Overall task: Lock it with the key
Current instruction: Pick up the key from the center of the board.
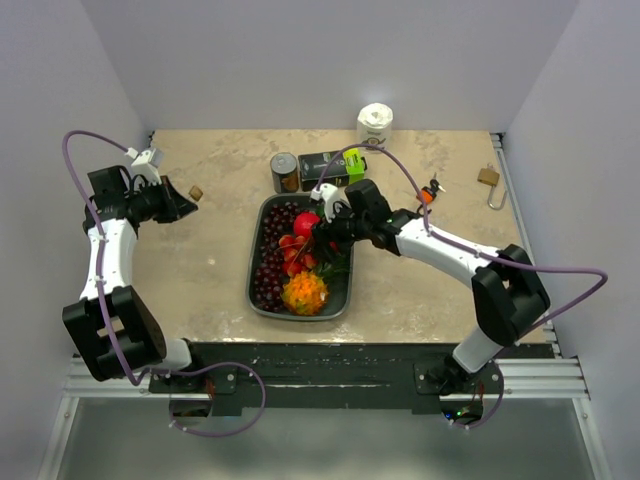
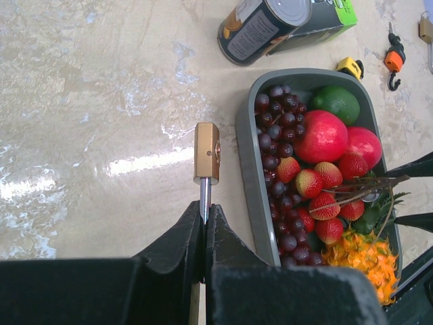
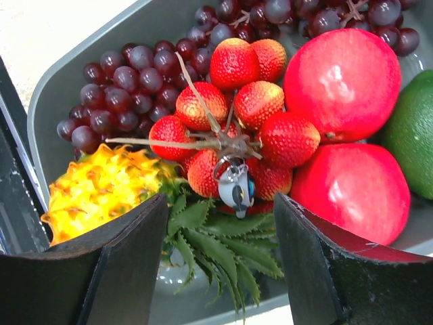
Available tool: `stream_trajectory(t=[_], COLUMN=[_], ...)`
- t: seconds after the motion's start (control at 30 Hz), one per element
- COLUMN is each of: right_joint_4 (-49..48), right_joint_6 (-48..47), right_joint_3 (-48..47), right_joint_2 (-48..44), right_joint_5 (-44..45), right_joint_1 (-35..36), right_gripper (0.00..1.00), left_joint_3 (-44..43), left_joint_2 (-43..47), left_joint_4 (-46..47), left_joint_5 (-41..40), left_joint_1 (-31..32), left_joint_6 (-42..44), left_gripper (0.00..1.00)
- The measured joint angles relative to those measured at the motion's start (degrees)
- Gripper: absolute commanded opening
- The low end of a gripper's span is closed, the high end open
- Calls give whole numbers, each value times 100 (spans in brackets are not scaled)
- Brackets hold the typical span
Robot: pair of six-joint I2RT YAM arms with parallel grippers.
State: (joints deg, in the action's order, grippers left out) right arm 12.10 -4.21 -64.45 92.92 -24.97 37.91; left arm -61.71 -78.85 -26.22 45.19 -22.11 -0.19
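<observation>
The beige marbled desk [image 1: 200,270] carries a grey oblong metal tray [image 2: 247,162] at its middle. The tray is filled with dark purple grapes [image 3: 122,81], round red fruits [image 3: 342,78], a green lime [image 3: 416,135], a spiky orange fruit [image 3: 101,186] and a cluster of red strawberries [image 3: 233,64]. Just behind the tray are a tin can with a dark label [image 2: 260,27] and a black box with a green end [image 1: 330,165]. A white paper roll [image 1: 375,122] stands at the far edge.

The left hand [image 2: 205,210] is well to the left of the tray. Its fingers are pressed together on the silver shackle of a small brass padlock [image 2: 206,150]. The padlock's rectangular gold body sticks out beyond the fingertips and shows a small round dot on its narrow side. It is held clear above the desk.

The right hand [image 3: 220,203] hovers over the tray with its fingers spread apart, holding nothing. Between them, among the strawberries, lies a small silvery key-shaped piece [image 3: 235,184] with a ring and a blue spot.

A second brass padlock with a long shackle [image 1: 488,177] lies near the far right corner. A small orange and black piece with a hook lies between it and the box.
</observation>
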Motion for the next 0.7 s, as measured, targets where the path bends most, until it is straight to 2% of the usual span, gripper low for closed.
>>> stream_trajectory(t=[0.2,0.47,0.7], right_joint_4=[-63,-63,-76], right_joint_6=[74,81,81], right_joint_3=[-15,-17,-22], right_joint_2=[153,284,348], right_joint_5=[153,302,302], right_joint_1=[37,37,59], right_gripper=[66,58,55], left_joint_3=[0,0,0], left_joint_2=[0,-2,-22], left_joint_4=[0,0,0], left_joint_5=[0,2,2], left_joint_1=[0,0,0], left_joint_6=[0,0,0], left_gripper=[0,0,0])
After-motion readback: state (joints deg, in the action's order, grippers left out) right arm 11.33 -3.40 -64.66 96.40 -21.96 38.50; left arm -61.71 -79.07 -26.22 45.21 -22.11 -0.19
